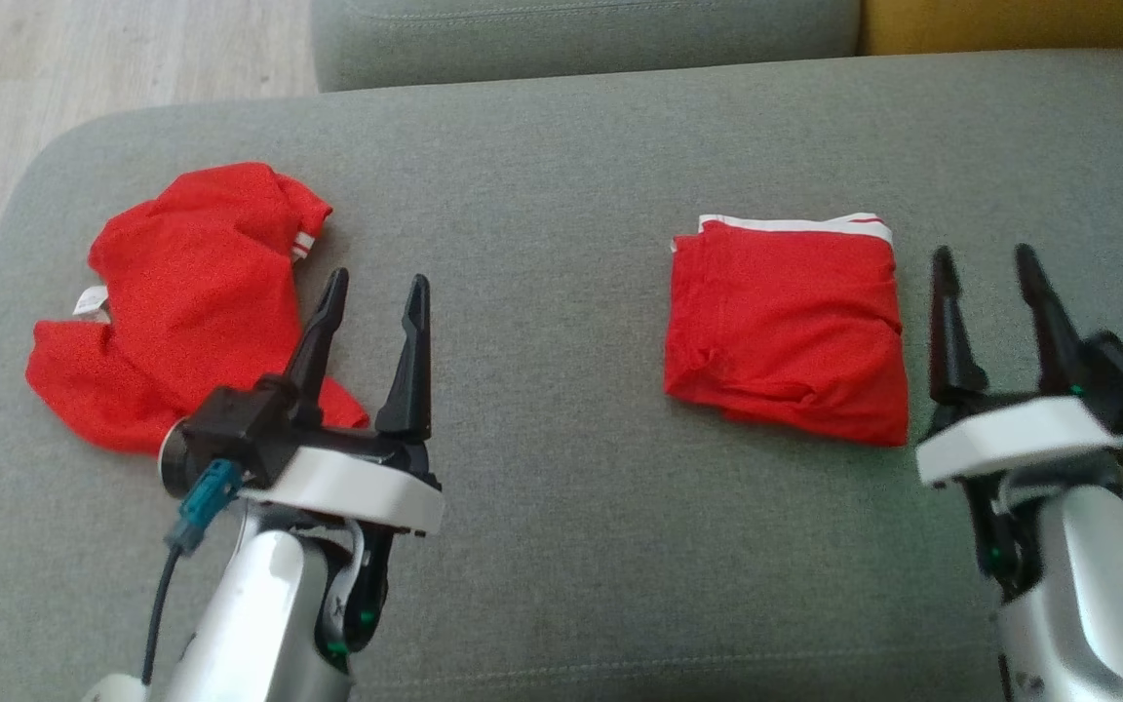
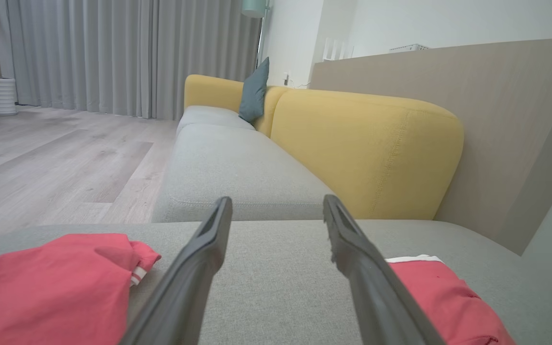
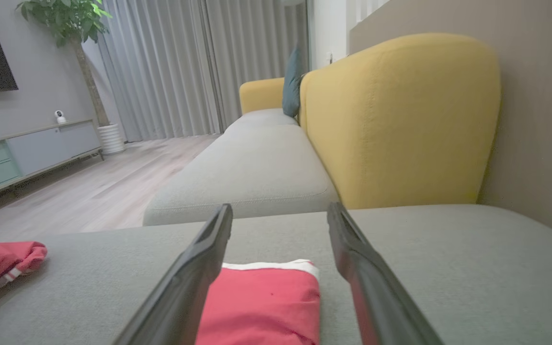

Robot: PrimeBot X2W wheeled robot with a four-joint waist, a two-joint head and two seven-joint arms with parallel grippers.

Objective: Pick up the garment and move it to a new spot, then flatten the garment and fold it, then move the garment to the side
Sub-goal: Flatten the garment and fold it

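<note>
Nearest us, both arms are low over the grey seat (image 1: 542, 546), fingers pointing away from the robot. Left gripper (image 1: 376, 283): jaws spread wide, nothing between them but bare cushion. Right gripper (image 1: 983, 255): same story, wide apart and holding nothing.

Just past the left gripper and to its left lies the crumpled garment (image 1: 191, 292), a red heap with a white-striped cuff poking out at its right edge and a small white tag at its left. In the head view the gripper's left finger crosses that heap's right edge; from the left wrist, the cloth sits left of the finger. Touching or not, I cannot tell.

Over on the right, the folded garment (image 1: 786, 331) is a neat red square with a white band along its far edge, flat on the seat, well apart from the heap. The right gripper stands just beside its right edge; from the right wrist, the left finger crosses over the fold and the right finger is over bare cushion.

Further back, a second grey seat (image 1: 571, 39) runs away, backed by a yellow backrest (image 3: 396, 120). A teal pillow (image 2: 254, 91) leans on it. Beyond that: pale wood floor (image 1: 84, 58), grey curtains (image 2: 113, 52), a potted plant (image 3: 65, 19).
</note>
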